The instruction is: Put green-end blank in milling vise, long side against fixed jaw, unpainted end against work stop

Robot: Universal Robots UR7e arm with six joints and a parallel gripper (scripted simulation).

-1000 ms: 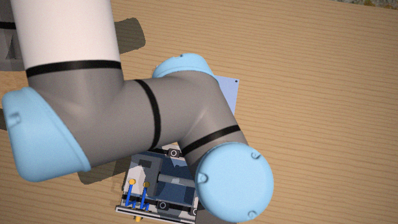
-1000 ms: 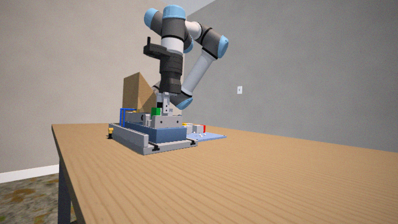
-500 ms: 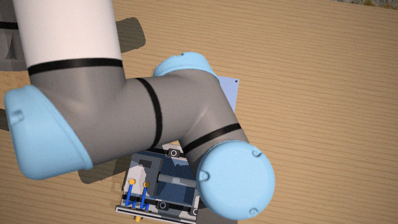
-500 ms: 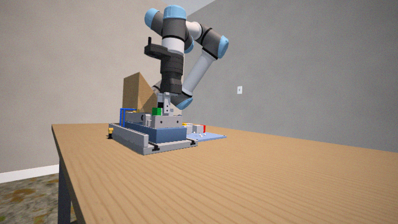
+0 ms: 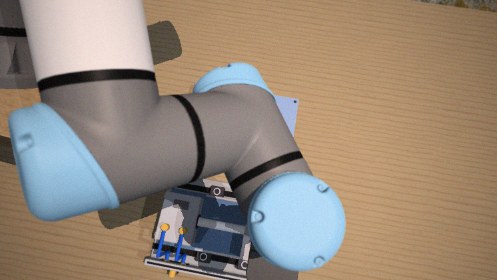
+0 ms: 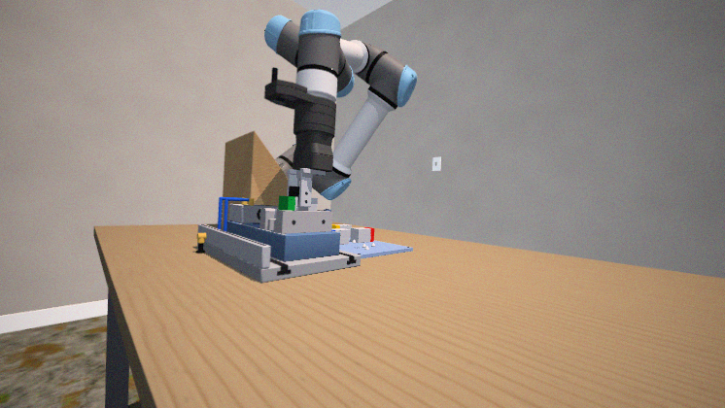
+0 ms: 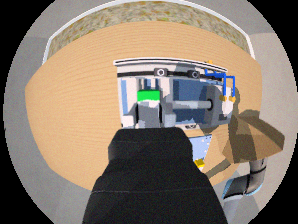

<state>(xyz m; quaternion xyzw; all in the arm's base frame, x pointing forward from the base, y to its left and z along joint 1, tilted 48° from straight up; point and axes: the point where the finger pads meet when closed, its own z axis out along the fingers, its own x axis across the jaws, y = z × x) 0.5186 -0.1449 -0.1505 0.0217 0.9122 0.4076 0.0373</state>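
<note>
my fingers (image 6: 299, 194) grasp the green-ended blank (image 6: 287, 203) (image 7: 148, 95) | blank between them, above the vise (image 6: 310, 245) (image 7: 190, 92), not yet lowered in | gripped across its sides, probably so the painted end leads away from the stop; underside stays free for the bars

The blank (image 6: 287, 203) (image 7: 149, 96) between the fingers has a bright green end. Below the gripper (image 6: 300, 194) (image 7: 148, 108), the vise body (image 6: 312, 245) is of dark blue colour, and its end block (image 6: 304, 221) is light grey. Beside the gripper, the hoses (image 5: 179, 245) (image 6: 220, 214) (image 7: 234, 86) are strong blue. Farther from it, the plate (image 5: 288, 113) (image 6: 388, 248) (image 7: 201, 145) is pale blue, and the table (image 5: 400, 139) (image 6: 405, 323) (image 7: 75, 110) has brown wood grain.
</note>
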